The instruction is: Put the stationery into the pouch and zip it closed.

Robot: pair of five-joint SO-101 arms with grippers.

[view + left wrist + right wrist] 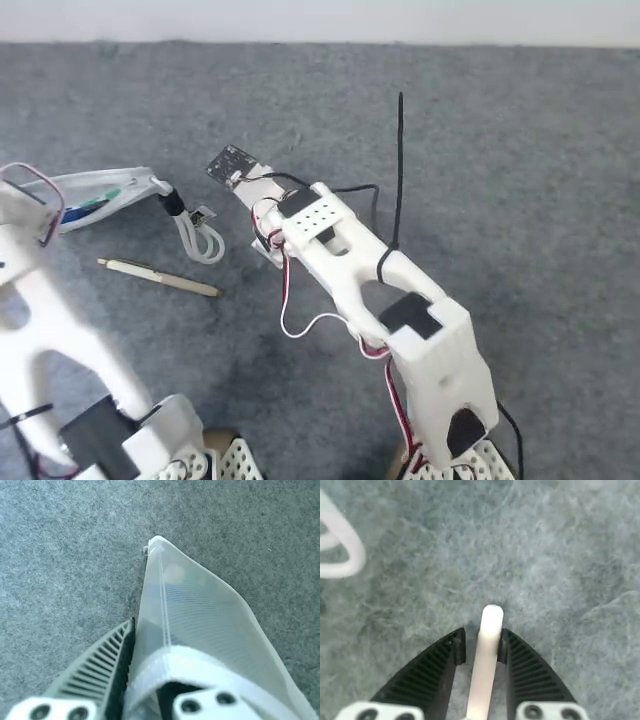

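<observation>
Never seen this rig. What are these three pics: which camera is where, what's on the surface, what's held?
Two white robot arms sit side by side, each ending in a two-finger gripper. The high view is from a fixed camera looking down; the two wrist views are from a camera on each arm's wrist. On the grey matted surface lie a cream pen and a white cord loop. The left gripper is shut on the translucent pouch. The right gripper is part open around a thin white stick; what it is I can't tell.
</observation>
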